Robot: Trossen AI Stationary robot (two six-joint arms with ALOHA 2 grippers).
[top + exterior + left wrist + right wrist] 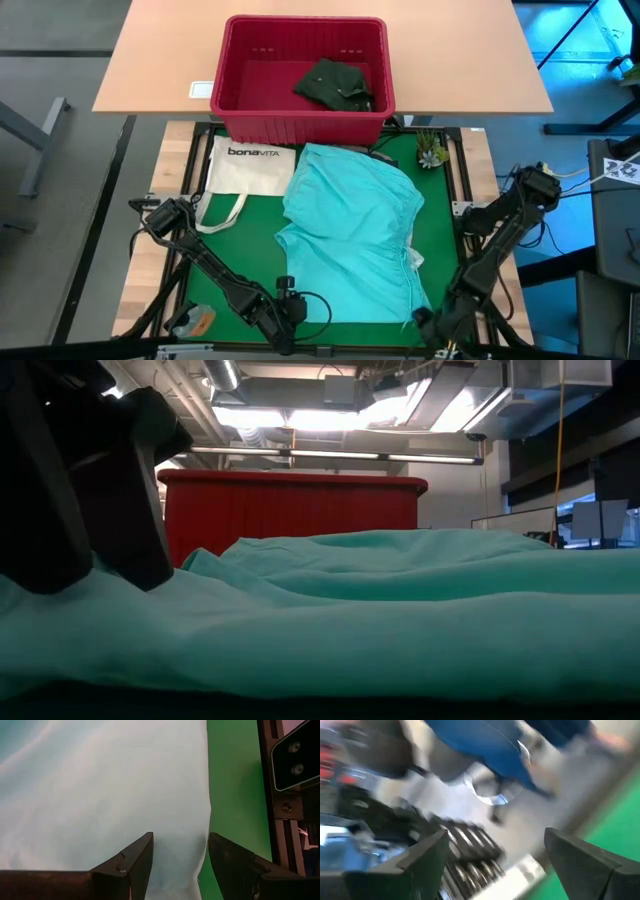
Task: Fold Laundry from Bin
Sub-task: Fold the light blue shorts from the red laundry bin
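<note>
A light turquoise garment lies spread on the green mat in the middle of the table, and it fills the low view. A dark green garment lies inside the red bin at the far side. My left gripper is open at the turquoise garment's near left corner. In the left wrist view its fingers stand either side of the cloth's near edge. My right gripper is open by the garment's near right corner, with nothing between its fingers. My left gripper slants down over the turquoise garment's near left corner, and cloth shows in the gap between its open fingers. I cannot tell whether the fingers touch the cloth.
A white "bonaVITA" tote bag lies on the mat's far left, next to the garment. A small green plant stands at the mat's far right corner. The black frame rail runs close beside my left gripper. Bare mat shows near left.
</note>
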